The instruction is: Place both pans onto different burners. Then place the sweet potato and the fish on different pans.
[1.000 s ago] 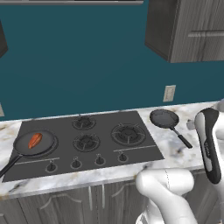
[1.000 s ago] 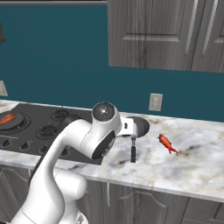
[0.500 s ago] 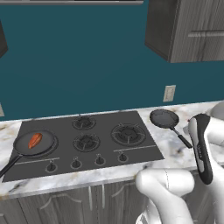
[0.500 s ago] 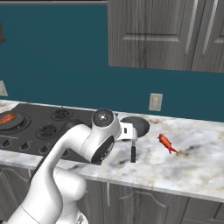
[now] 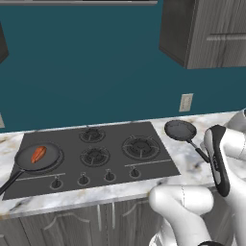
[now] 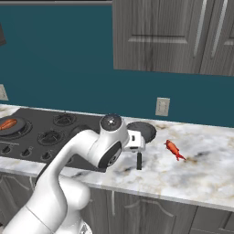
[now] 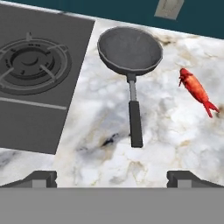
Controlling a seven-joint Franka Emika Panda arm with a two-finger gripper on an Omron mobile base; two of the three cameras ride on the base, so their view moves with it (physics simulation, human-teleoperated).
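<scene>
The end effector (image 7: 111, 177) is hanging over the marble worktop (image 7: 175, 144) with its fingers wide apart, holding nothing. An empty pan (image 7: 130, 50) is lying just ahead, the fish (image 7: 195, 89) ahead-right, and a burner (image 7: 30, 65) ahead-left.

The robot's white arm hides the near half of the round black frying pan (image 6: 145, 130) at 9 o'clock of the red-orange fish (image 6: 173, 149).

Marble counter (image 7: 100, 109), wall outlet (image 5: 185, 102), grey cabinets (image 6: 173, 36).
</scene>
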